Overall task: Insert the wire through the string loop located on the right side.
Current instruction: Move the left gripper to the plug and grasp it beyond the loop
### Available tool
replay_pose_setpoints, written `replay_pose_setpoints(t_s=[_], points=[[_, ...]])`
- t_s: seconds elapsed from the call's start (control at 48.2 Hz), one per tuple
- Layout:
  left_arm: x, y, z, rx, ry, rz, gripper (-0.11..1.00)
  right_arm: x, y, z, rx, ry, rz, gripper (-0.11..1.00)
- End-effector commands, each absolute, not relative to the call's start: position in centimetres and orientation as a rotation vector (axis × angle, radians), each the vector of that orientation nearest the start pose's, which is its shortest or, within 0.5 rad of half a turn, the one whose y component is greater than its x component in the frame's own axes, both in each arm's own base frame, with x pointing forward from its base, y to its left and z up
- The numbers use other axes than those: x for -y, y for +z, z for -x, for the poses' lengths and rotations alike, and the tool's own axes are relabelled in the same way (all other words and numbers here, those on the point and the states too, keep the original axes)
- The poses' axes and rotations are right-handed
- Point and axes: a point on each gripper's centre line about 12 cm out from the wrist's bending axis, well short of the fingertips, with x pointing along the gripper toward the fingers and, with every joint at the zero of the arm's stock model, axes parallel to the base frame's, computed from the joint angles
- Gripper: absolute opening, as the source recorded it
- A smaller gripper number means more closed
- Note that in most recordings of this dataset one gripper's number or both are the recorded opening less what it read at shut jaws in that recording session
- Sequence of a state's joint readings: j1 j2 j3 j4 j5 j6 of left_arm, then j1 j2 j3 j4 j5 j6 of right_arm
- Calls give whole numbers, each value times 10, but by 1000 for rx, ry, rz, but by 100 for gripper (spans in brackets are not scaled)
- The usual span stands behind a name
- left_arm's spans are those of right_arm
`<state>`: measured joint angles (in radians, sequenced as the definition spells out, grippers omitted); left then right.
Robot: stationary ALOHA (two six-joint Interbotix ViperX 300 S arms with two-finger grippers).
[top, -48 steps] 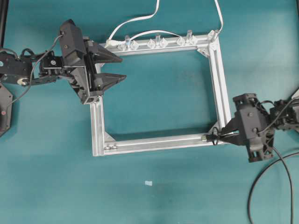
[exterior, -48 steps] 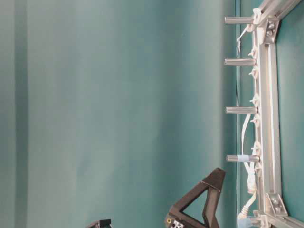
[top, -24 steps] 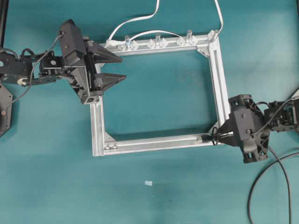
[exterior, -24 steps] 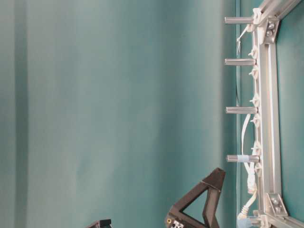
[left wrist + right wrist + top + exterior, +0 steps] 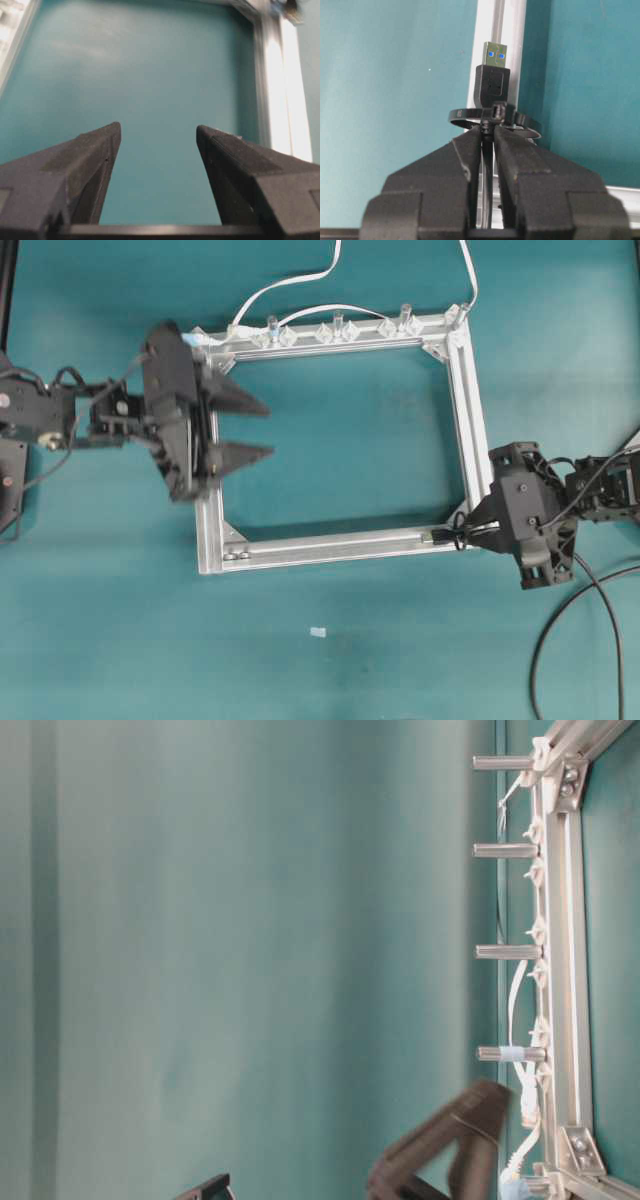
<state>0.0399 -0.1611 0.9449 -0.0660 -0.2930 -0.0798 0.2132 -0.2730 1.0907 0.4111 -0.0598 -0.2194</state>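
1. Right gripper [image 5: 487, 137]: clamped on the wire [image 5: 492, 80]; plug projects just beyond the fingertips.
2. String loop [image 5: 492, 119]: encircles the wire at the frame [image 5: 465, 410] corner.
3. Left gripper [image 5: 157, 137]: spread wide, empty.

Thin black cable ending in a small rectangular black plug with a silver metal tip [image 5: 491, 75]: the tip shows two small blue squares on its face; the plug lies lengthwise over the silver aluminium frame rail [image 5: 512, 30], tip pointing away from the wrist camera. Behind the plug the cable is pinched between dark gripper fingers [image 5: 465, 155]. Small loop of thin black cord [image 5: 470, 116]: roughly oval, lying crosswise just behind the plug body, spreading to both sides of the cable. From overhead, plug and loop [image 5: 455, 531] sit at the frame's lower right corner.
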Motion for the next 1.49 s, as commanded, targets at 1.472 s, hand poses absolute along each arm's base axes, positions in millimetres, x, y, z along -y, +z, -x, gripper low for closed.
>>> replay_pose_setpoints(t_s=[1.472], points=[[57,139,-473,-552,-46,191,68,-54,140,-268,-714,99,-91,11]])
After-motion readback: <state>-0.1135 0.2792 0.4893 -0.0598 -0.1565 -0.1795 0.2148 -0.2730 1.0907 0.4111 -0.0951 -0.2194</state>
